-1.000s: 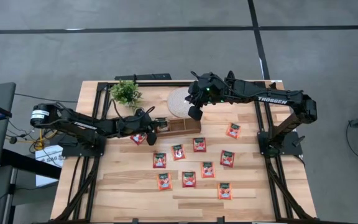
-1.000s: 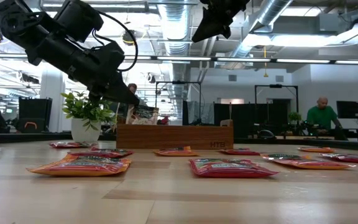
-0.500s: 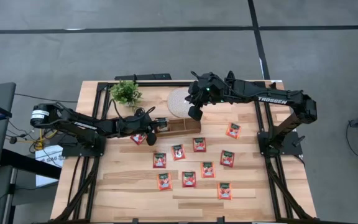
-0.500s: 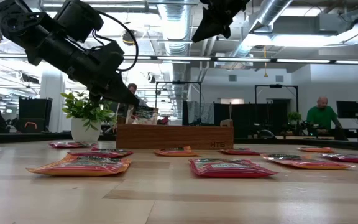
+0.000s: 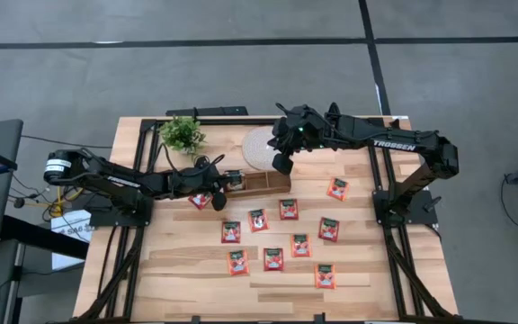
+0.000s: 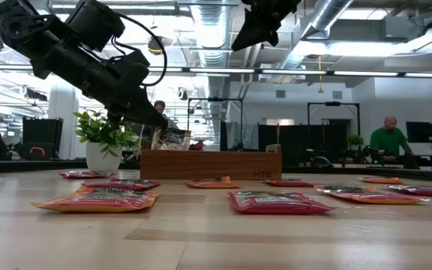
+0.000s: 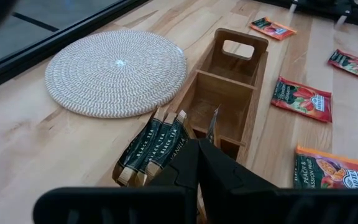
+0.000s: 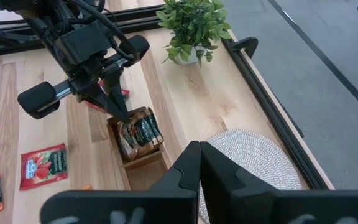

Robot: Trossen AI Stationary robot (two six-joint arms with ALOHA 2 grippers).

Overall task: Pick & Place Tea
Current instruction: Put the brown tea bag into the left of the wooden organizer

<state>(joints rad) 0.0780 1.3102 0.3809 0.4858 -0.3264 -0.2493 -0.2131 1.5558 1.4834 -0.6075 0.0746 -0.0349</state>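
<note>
A: What was seen on the wooden table (image 5: 187,270)?

B: Both dark arms were seen reaching in over it. Just past the left gripper (image 5: 219,190) a brown wooden tray (image 5: 263,183) was set, and a round woven mat (image 5: 257,146) was laid beyond the tray, under the right gripper (image 5: 283,163). A small potted plant (image 5: 183,134) was stood at the far edge, off to the left gripper's side.

A: How were the claws held?

B: The left gripper's fingers (image 7: 194,163) were pressed together at the tray's nearest compartment, right at the dark tea sachets (image 7: 157,144) stood on edge there. Whether one of them was pinched could not be told. The right gripper (image 8: 197,163) was kept raised above the mat and the tray's far end, its fingers closed with nothing seen between them.

A: And where was the tea?

B: A few dark sachets were packed upright in the compartment under the left gripper's tips. One red sachet (image 5: 200,199) was left flat just beside the left gripper, on the near side. The other red-orange sachets (image 5: 273,258) were spread flat across the table nearer the front edge, well apart from both grippers. One sachet (image 5: 337,188) was set alone towards the right arm's base.

A: Anything behind the table?

B: In the low view a person (image 6: 385,139) was seen far back in the room.
</note>
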